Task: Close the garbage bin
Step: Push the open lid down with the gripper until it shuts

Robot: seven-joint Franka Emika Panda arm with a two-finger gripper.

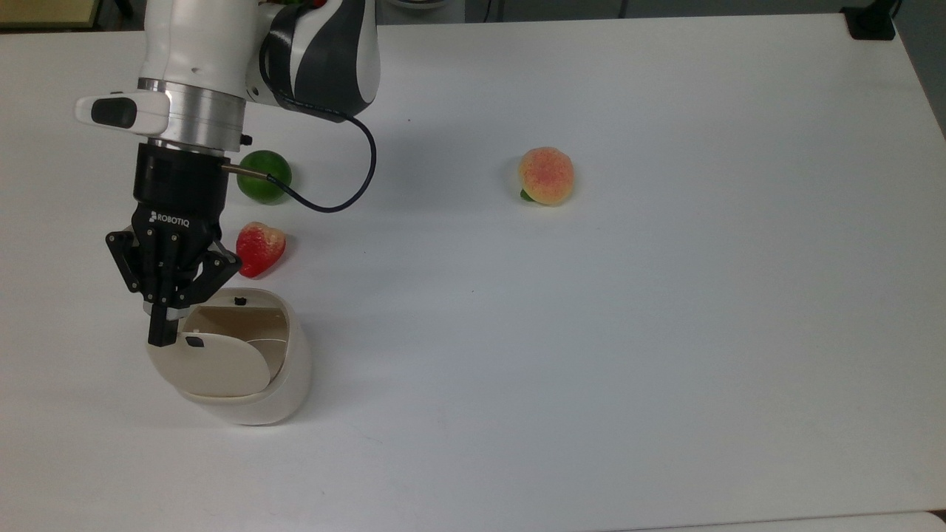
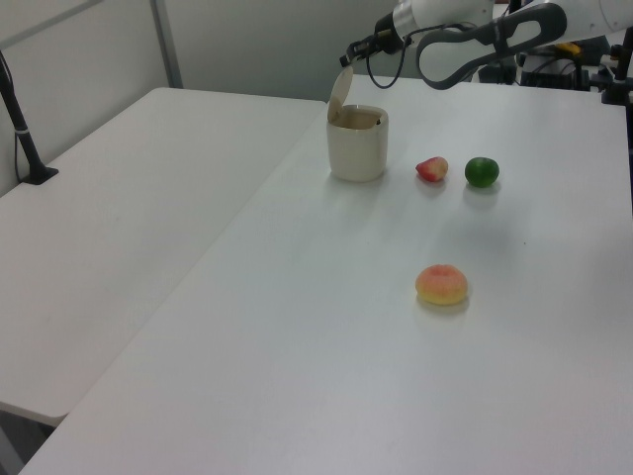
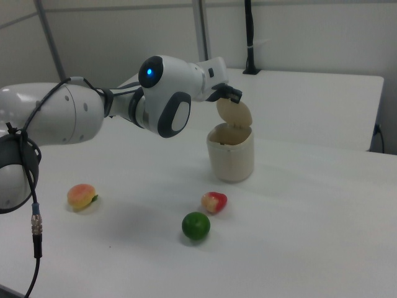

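Touching claw [image 1: 162,336] at raised lid [image 1: 211,363], garbage bin [image 1: 284,384] open

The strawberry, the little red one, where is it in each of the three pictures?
Top view: the small red strawberry lies at the top view's left, between the green lime and the cream-white plastic bin.
Left view: upper middle, just right of the bin.
Right view: lower middle, below the bin.
Shared landmark: the bin with its raised lid.

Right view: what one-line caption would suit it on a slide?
Robot gripper at the raised lid of an open cream garbage bin, with strawberry, lime and peach nearby.
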